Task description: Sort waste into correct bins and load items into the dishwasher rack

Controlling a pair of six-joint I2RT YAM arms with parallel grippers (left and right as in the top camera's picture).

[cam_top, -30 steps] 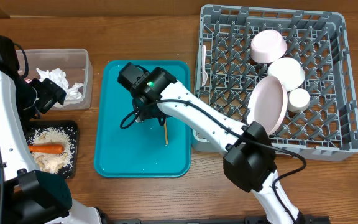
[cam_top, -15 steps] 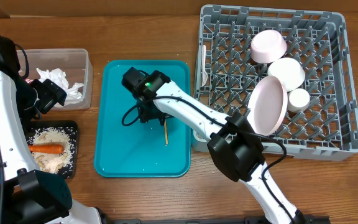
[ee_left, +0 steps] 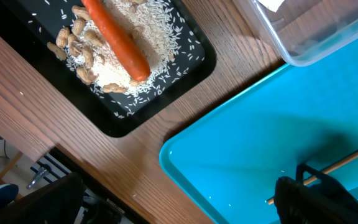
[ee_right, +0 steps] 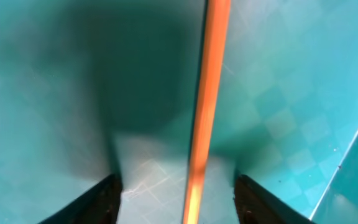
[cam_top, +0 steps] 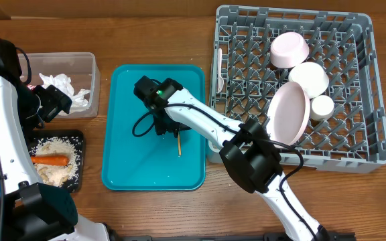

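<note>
Loaded: the dishwasher rack [cam_top: 379, 100], grey lattice crate at the right of the table, holds a pink bowl [cam_top: 289, 50], a white bowl [cam_top: 308, 78], a small cup [cam_top: 322, 107] and a round plate [cam_top: 288, 112] standing on edge among the pegs. A white spoon [cam_top: 220, 70] lies along the rack's left wall. Waste sorted: crumpled napkins [cam_top: 62, 87] are in the clear tub [cam_top: 91, 63]. A carrot [cam_top: 51, 160] on rice [cam_top: 57, 173] is in the black tray [cam_top: 80, 142], and the left wrist view also shows nuts there. Outstanding: one chopstick [cam_top: 178, 144], flat on the teal tray [cam_top: 136, 164], apart from the rack; no second stick is seen. Judged near the end, with this piece to lift and rack. Right gripper [ee_right: 178, 186] is low over the teal tray, fingers parted either side of the stick with a gap on both sides, nothing clamped. Left gripper [cam_top: 49, 102] hovers just beside the clear tub and above the black tray. Its jaws appear spread with nothing between them, though its own camera shows them poorly. Surface: brown wood-grain table [cam_top: 146, 33], bare apart from the listed containers. Room: only blurred hardware below the table edge shows in the left wrist view.
</note>
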